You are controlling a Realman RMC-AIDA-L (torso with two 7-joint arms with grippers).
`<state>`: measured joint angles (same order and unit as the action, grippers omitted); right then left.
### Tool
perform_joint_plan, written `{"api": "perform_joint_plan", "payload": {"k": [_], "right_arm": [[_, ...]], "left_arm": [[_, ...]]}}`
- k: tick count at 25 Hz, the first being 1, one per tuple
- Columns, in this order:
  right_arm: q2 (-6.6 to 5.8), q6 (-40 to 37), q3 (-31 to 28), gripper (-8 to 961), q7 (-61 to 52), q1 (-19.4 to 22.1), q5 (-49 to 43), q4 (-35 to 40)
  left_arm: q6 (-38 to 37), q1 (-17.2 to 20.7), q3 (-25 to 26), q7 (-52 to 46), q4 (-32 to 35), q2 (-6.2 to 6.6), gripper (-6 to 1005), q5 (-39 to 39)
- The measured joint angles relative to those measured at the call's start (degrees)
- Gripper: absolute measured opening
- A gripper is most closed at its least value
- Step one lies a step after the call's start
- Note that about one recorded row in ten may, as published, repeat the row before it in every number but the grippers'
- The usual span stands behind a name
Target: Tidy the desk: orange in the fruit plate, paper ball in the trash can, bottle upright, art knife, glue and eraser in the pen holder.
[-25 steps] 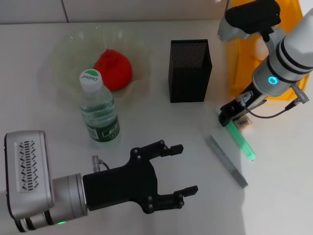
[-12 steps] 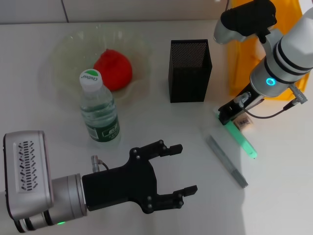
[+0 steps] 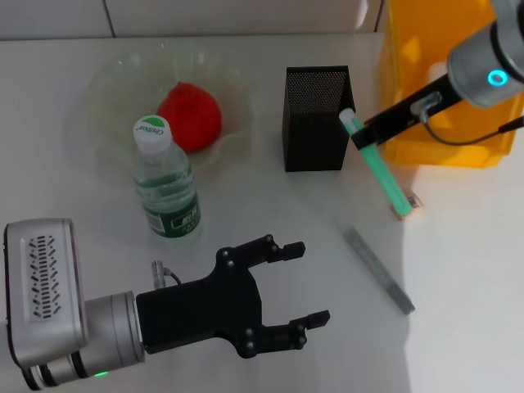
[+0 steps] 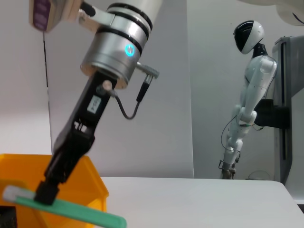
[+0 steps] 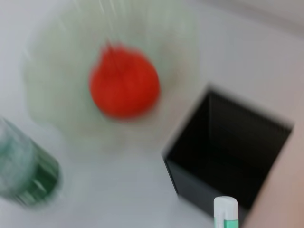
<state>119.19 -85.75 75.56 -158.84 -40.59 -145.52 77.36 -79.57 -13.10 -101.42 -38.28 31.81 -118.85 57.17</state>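
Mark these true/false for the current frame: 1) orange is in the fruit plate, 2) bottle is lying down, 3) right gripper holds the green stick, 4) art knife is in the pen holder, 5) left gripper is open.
1) The orange sits in the fruit plate. True.
2) The bottle lies on its side. False: it stands upright, cap on top.
3) The right gripper holds the green glue stick. True; the stick hangs beside the pen holder, not yet inside.
4) The art knife is in the pen holder. False: it lies flat on the desk.
5) The left gripper is open. True; its jaws stand apart, holding nothing.
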Motion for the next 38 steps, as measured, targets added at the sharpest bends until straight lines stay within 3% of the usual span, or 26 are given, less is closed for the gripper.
{"api": "perform_joint_plan", "payload": {"k": [5,8,12,14,23,28,38], "right_arm": [[-0.01,-0.4,-5.86,148,3.84,1.25,4.19,8.55],[0.17,6.94,-6.55,147,7.81,4.02,6.82,13.4],[0.2,13.27,-6.05,146,14.31,6.37,13.22,13.61],[0.29,18.24,-5.08,147,21.28,7.75,18.54,10.83],[0.27,27.61,-2.41,153,38.52,8.43,30.83,-2.33],[0.29,30.15,-1.83,156,43.24,7.37,32.93,-7.61],[0.28,32.89,0.84,163,46.77,7.19,33.09,-11.4]], "left_arm": [[-0.08,0.02,0.38,-0.1,0.0,0.17,800,0.02],[0.28,-0.06,0.45,-0.12,-0.2,0.12,800,-0.04],[0.39,-0.23,0.5,-0.17,-0.49,0.1,800,-0.05],[0.42,-0.33,0.56,-0.31,-0.53,0.04,800,-0.05],[1.09,-0.61,0.84,-0.87,-0.53,0.02,800,-0.05],[1.29,-0.61,1.12,-1.02,-0.53,0.02,800,-0.04],[1.47,-0.62,1.45,-1.02,-0.78,0.02,800,-0.05]]}}
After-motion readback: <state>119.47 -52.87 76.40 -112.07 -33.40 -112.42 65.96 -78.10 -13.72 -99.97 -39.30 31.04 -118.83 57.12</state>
